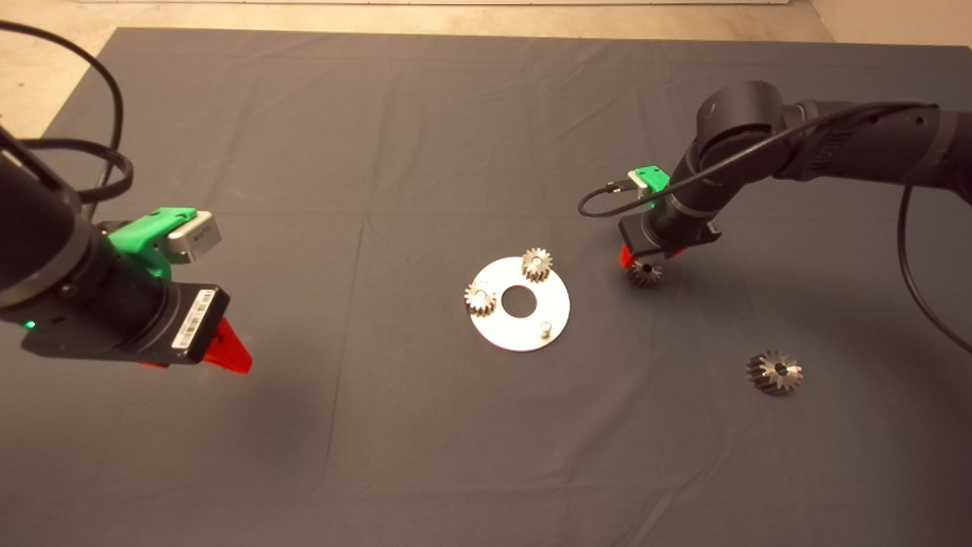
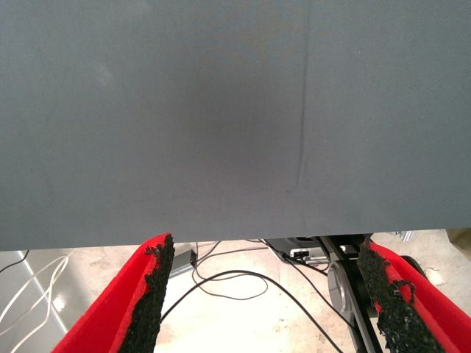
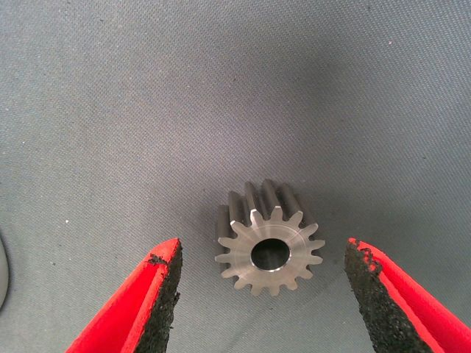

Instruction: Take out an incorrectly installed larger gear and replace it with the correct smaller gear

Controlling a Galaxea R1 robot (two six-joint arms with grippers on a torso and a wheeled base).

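Creased dark mat (image 1: 425, 137), pale floor (image 1: 45, 68)

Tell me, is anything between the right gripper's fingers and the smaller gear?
No. In the right wrist view the smaller gear lies on the mat between the open right gripper fingers, with only bare mat either side.

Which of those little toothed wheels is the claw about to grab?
The darker small gear lying alone on the mat, between the right claw's open fingers. The two paler small gears sit on the round plate.
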